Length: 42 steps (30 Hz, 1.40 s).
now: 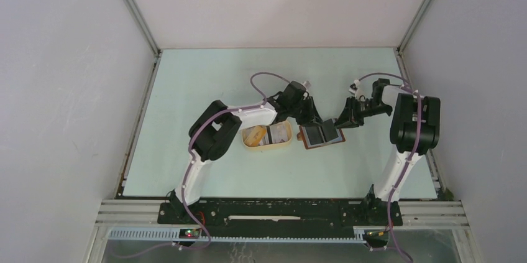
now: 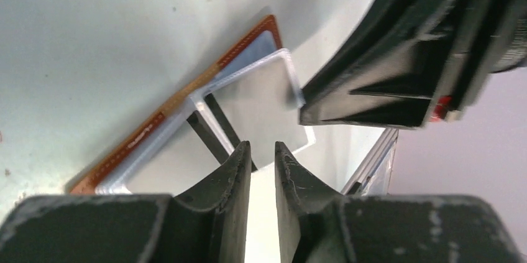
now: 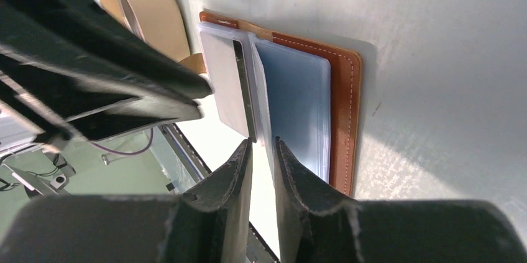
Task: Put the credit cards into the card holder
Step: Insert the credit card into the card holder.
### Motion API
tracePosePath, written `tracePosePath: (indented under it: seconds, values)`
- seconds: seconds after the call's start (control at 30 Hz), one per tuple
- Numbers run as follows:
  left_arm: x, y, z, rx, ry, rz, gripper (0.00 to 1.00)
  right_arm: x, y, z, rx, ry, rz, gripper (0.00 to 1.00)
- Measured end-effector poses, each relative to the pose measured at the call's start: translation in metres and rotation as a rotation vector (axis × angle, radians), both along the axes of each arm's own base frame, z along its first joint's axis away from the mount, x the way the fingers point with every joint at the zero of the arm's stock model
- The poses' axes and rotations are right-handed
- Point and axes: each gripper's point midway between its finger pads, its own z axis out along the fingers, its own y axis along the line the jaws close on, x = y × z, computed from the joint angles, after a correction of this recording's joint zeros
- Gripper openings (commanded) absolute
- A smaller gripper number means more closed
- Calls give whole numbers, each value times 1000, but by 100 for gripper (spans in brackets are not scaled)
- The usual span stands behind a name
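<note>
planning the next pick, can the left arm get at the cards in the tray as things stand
Probably yes. The tray lies open-topped right beside the left arm, nothing covers its cards, and the right gripper is off beyond the card holder. The left gripper would need to draw back.

The card holder is reddish-brown leather, smooth with a faint sheen, and has pale stitching along its edge. Its inner pockets are clear, glossy plastic film. At their 9 o'clock a pale credit card looks matt, its dark stripe shinier. The left jaws and right jaws are black plastic, matt and scuffed with fine pale scratches. The desk is pale green, smooth, matt and lightly speckled. The cream tray looks smooth with a low sheen.
</note>
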Motion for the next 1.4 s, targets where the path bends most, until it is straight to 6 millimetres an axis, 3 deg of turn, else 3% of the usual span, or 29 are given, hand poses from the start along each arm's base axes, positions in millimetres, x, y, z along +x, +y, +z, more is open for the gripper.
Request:
tracePosePath:
  seconds: [0.27,0.47,0.7,0.83,1.2,1.4]
  values:
    - [6,18,50,-32,-114,18,26,-1,5,0,14,7,12,27]
    - [10,57,76,1,-225,61,27,-4,15,0,17,2,45,27]
    - [8,107,130,-18,-404,130,33,-11,37,2,19,-10,118,27]
    - [1,128,149,-22,-489,165,36,-14,46,5,16,-22,151,27]
    - [-5,168,161,29,-590,255,41,-24,70,8,-37,-61,246,35]
    - [-10,184,157,55,-601,294,44,-27,80,15,-84,-113,298,36]
